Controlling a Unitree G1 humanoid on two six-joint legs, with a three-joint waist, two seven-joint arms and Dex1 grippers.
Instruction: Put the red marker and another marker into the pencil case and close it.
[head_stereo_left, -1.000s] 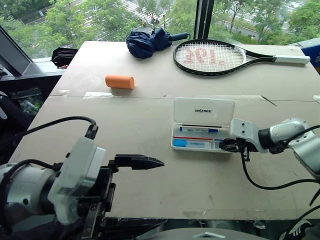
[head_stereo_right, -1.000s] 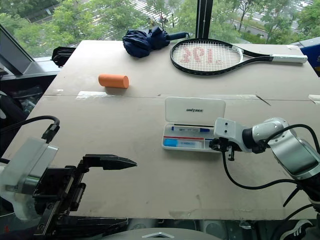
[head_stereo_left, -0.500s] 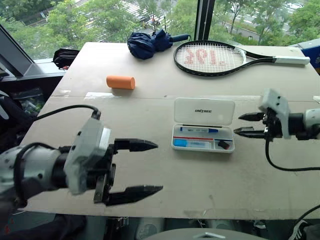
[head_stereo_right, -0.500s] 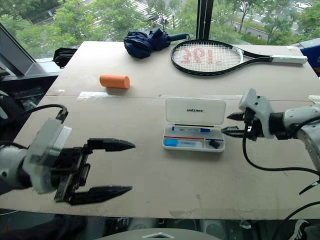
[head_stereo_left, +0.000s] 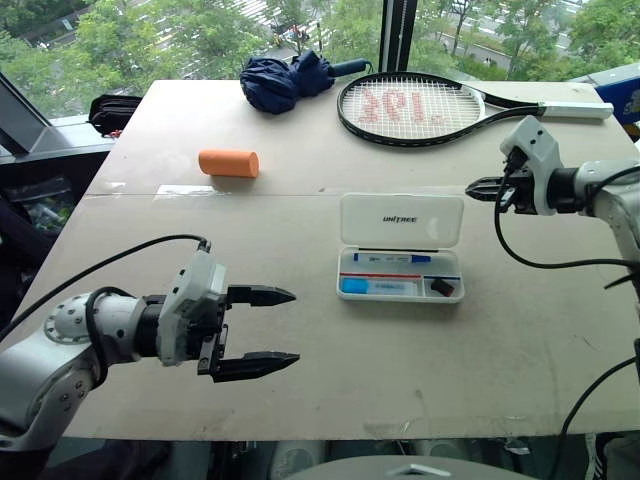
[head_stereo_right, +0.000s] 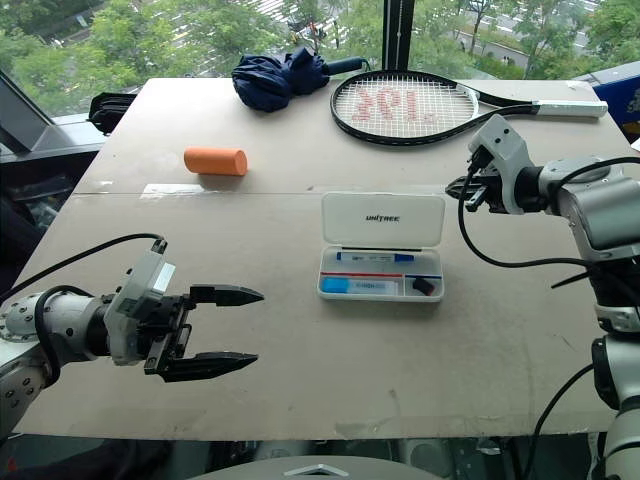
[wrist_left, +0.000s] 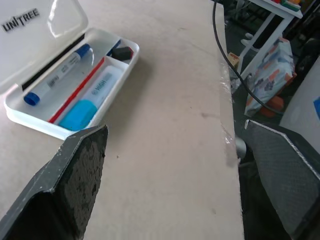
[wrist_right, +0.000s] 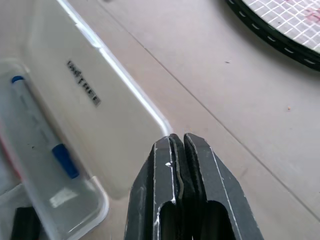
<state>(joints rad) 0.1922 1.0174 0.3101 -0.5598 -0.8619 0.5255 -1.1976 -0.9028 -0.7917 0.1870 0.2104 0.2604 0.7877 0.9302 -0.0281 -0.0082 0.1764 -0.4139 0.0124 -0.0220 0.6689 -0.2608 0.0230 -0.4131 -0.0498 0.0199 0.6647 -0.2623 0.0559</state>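
On the desk (head_stereo_left: 300, 220), mid-surface, the pencil case (head_stereo_left: 401, 262) lies open with its lid raised and leaning back away from me; the tray holds a blue-capped marker (head_stereo_left: 392, 258), a thin red stripe and a small dark piece at its right end. My right tool (head_stereo_left: 478, 187), at the tray's right end a second ago, has lifted away to beside the lid's far right corner with its fingers pressed together and empty. My left tool (head_stereo_left: 262, 327) has come lower and hangs near the desk's near edge, wide open and empty; I judge loading done and closing the lid next.
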